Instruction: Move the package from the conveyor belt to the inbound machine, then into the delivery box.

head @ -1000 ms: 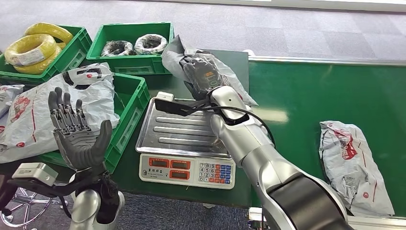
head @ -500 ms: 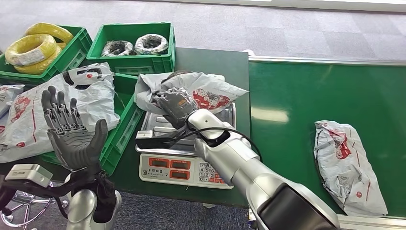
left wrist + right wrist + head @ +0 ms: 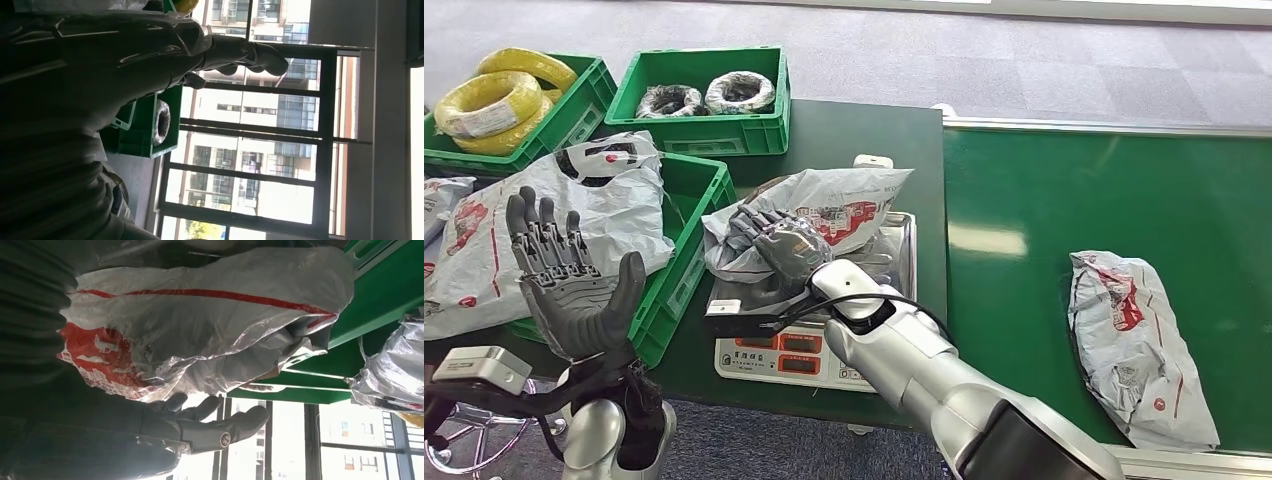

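A grey plastic package (image 3: 844, 205) with red print lies on the steel tray of the inbound scale (image 3: 809, 352), hanging over its left rim. My right hand (image 3: 774, 240) rests on the package's left end, back up, fingers stretched out and spread. In the right wrist view the package (image 3: 200, 325) sits against the palm side while the straight fingers (image 3: 220, 432) stand off from it. My left hand (image 3: 574, 280) is raised at the lower left, palm up, fingers apart, holding nothing; its dark outline (image 3: 150, 45) also appears in the left wrist view.
A second grey package (image 3: 1134, 345) lies on the green conveyor belt (image 3: 1064, 200) at the right. Left of the scale a green crate (image 3: 694, 230) holds more packages (image 3: 609, 190). Behind stand crates of dark wire coils (image 3: 704, 130) and yellow coils (image 3: 494, 100).
My right arm swung the package down and toward me onto the scale tray, and its fingers have straightened off it. The package on the belt drifted slightly left.
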Available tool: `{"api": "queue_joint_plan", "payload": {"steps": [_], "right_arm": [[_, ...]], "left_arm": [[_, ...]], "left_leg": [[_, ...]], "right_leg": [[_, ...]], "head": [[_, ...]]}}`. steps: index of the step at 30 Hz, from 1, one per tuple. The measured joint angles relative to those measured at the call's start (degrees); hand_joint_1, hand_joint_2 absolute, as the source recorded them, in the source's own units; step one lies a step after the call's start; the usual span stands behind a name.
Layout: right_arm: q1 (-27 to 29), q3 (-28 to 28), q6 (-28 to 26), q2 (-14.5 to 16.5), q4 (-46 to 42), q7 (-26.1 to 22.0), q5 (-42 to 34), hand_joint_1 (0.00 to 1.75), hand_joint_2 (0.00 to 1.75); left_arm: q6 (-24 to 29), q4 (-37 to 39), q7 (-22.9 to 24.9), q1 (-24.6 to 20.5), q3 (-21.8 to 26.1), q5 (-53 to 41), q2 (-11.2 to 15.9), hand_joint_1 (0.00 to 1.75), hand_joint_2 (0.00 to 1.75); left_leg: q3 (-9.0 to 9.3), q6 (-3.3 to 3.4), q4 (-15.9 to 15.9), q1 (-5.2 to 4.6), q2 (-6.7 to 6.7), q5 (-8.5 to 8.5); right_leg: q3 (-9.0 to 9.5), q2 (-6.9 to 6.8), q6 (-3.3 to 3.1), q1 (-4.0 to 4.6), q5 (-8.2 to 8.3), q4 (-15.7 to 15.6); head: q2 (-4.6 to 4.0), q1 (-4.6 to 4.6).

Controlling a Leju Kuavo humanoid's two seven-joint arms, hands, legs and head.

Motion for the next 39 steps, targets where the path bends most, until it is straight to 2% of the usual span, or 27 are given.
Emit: {"api": "queue_joint_plan", "payload": {"steps": [5, 13, 15, 18, 19, 21, 23, 24, 27, 32, 35, 39], "right_arm": [[-0.37, -0.12, -3.67, 0.0, 0.73, 2.33, -0.91, 0.0, 0.0], [-0.7, -0.26, -5.25, 0.0, 1.25, 3.04, -1.4, 0.0, 0.0], [-1.0, -1.02, -9.31, -0.05, 1.36, 3.38, -2.64, 0.0, 0.0], [-1.77, -6.02, -20.61, -0.3, -0.54, 0.99, -4.18, 0.0, 0.0], [-1.22, -9.54, -23.04, -0.43, -3.87, -2.52, -4.02, 0.0, 0.0], [1.49, -19.45, -25.07, -0.52, -14.94, -13.53, -5.21, 0.0, 0.0], [4.94, -30.38, -25.57, -0.43, -28.03, -22.79, -10.91, 0.0, 0.0], [7.0, -35.03, -25.62, -0.41, -34.35, -25.07, -14.49, 0.0, 0.0], [15.17, -45.04, -25.57, -0.26, -54.18, -27.78, -22.59, 0.0, 0.0], [25.71, -52.97, -25.48, 0.0, -80.43, -28.39, -27.51, 0.0, 0.0], [30.04, -55.7, -25.42, -0.02, -89.47, -28.48, -29.24, 0.0, 0.0], [33.33, -56.62, -25.39, -0.33, -93.38, -28.5, -28.79, 0.0, 0.0]], "left_arm": [[0.56, -0.15, 0.0, 0.35, -0.01, -0.01, 0.0, 0.0, 1.75], [0.7, -0.5, 0.0, 0.76, -0.01, -0.07, 0.0, 0.0, 1.75], [1.3, -0.62, 0.0, 0.95, -0.01, -0.21, 0.0, 0.0, 1.75], [2.97, -1.13, 0.0, 1.56, 0.0, -0.38, 0.0, 0.0, 1.75], [3.54, -1.26, 0.0, 1.72, 0.02, -0.4, 0.01, 0.0, 1.75], [4.41, -1.36, 0.0, 1.78, 0.07, -0.44, 0.06, 0.0, 1.75], [4.78, -1.35, 0.0, 1.7, 0.08, -0.53, 0.14, 0.0, 1.75], [4.9, -1.35, 0.0, 1.71, 0.11, -0.59, 0.19, 0.0, 1.75], [5.29, -1.34, 0.0, 1.8, 0.31, -0.99, 0.47, 0.0, 1.75], [8.26, -1.32, 0.0, 1.33, 0.34, -3.02, 0.79, 0.0, 1.75], [11.63, -1.29, 0.0, -0.16, 0.34, -4.47, 1.22, 0.0, 1.75], [15.21, -1.27, 0.0, -3.23, 0.37, -6.3, 1.86, 0.0, 1.75]], "left_leg": [[0.0, 0.0, 0.0, 0.0, 0.0, 0.0], [0.0, 0.0, 0.0, 0.0, 0.0, 0.0], [0.0, 0.0, 0.01, 0.0, 0.0, 0.0], [0.01, 0.01, 0.01, 0.0, -0.01, 0.01], [0.01, 0.01, 0.01, 0.0, 0.0, 0.01], [-0.02, 0.01, 0.02, 0.0, -0.11, 0.01], [-0.02, 0.01, 0.03, 0.01, -0.6, 0.01], [0.01, 0.02, 0.03, 0.01, -0.87, 0.01], [0.06, 0.03, 0.02, -0.05, -1.03, -0.03], [0.09, 0.07, 0.02, -0.07, -0.88, -0.12], [0.1, 0.06, -0.01, -0.05, -0.79, -0.13], [0.24, 0.05, -0.02, -0.02, -0.53, -0.12]], "right_leg": [[0.0, 0.0, 0.0, 0.0, 0.0, 0.0], [0.0, 0.0, 0.0, 0.0, 0.0, 0.0], [0.0, 0.0, 0.0, 0.0, 0.0, 0.0], [0.03, -0.01, 0.0, 0.0, 0.0, 0.01], [0.03, 0.0, 0.0, 0.0, 0.0, 0.01], [0.01, -0.11, 0.02, 0.0, -0.01, 0.0], [0.18, -0.56, 0.08, 0.0, -0.16, -0.04], [0.32, -0.84, 0.1, 0.0, -0.26, -0.07], [0.47, -1.06, 0.12, -0.05, -0.36, -0.11], [0.39, -0.92, 0.12, -0.07, -0.35, -0.14], [0.39, -0.83, 0.11, -0.05, -0.34, -0.13], [0.47, -0.61, 0.06, -0.01, -0.31, -0.12]], "head": [[0.0, -0.01], [0.0, 0.0], [0.0, 0.01], [0.0, 0.02], [0.0, 0.01], [0.0, -0.03], [0.0, -0.01], [0.0, 0.02], [0.0, 0.02], [0.0, -0.01], [0.0, -0.02], [0.0, -0.01]]}}
